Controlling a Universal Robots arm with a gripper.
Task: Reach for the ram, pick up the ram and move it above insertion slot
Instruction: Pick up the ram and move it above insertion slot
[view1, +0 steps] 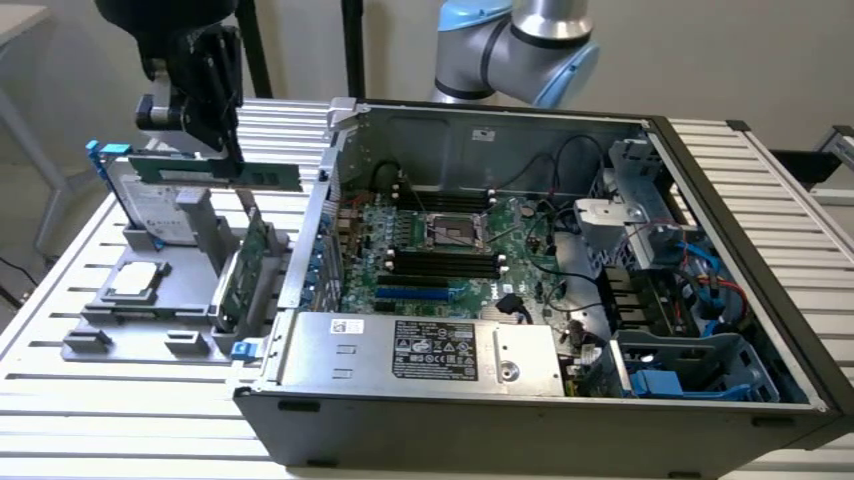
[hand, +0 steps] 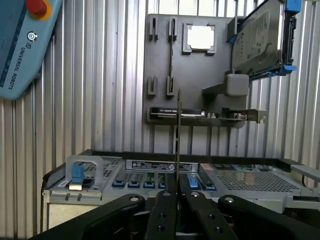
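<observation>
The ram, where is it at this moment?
The ram is held in the gripper, lifted above the grey holder tray, at the exterior view's left of the open computer case.

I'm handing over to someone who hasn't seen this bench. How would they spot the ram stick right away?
Start at the open computer case and look to the exterior view's left, above the grey parts holder. The ram hangs there in the black gripper, lifted clear of the holder. It is a narrow green strip, unlike the silver hard drive behind it and the larger green card standing below.

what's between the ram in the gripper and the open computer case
In the exterior view, the ram hangs above the grey holder; nothing stands between it and the case.
</observation>
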